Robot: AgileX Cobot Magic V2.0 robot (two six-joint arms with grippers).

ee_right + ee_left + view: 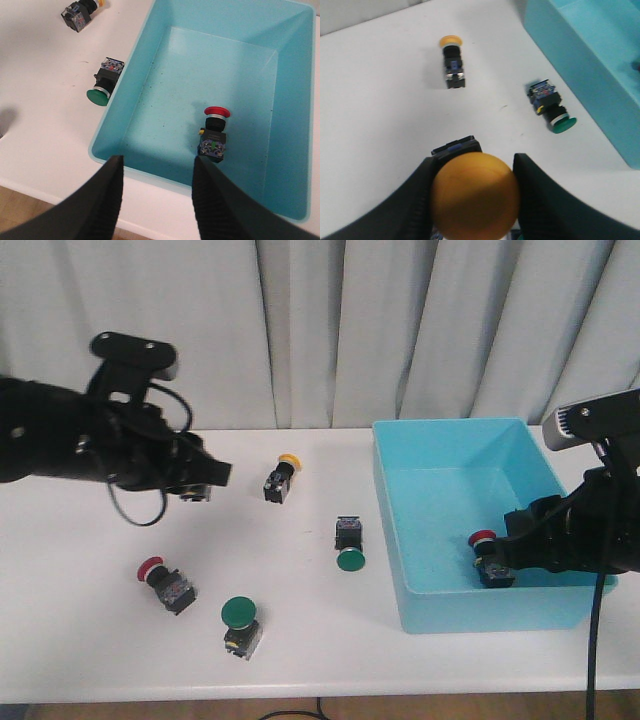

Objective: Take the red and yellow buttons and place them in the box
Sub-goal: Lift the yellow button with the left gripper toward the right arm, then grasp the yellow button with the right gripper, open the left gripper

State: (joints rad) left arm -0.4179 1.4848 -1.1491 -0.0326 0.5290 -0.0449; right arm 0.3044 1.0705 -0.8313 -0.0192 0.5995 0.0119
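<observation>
Buttons first: a yellow button [475,196] sits pinched between my left gripper's [474,200] black fingers [536,200], its smooth domed cap filling the gap in the left wrist view, a bit of dark block body showing past it. From the front, the left gripper [205,480] hangs above the white table [90,630], left of centre. Beyond it lies a second yellow button [279,480] on its side, cap pointing away from me. Further toward the box rests a green button [349,543], glossy round cap on a black-and-silver block. Near the front edge I see a red button [165,583] lying tilted, and beside it another green-capped button [241,624], cap up.

My right gripper [156,192] is partly open, its ribbed black fingers [102,200] over the near wall of the box [150,60]. That bin is smooth turquoise plastic, rectangular, open-topped. Inside it, on the floor near the gripper, a red-capped button [214,134] lies free, touching neither finger.
</observation>
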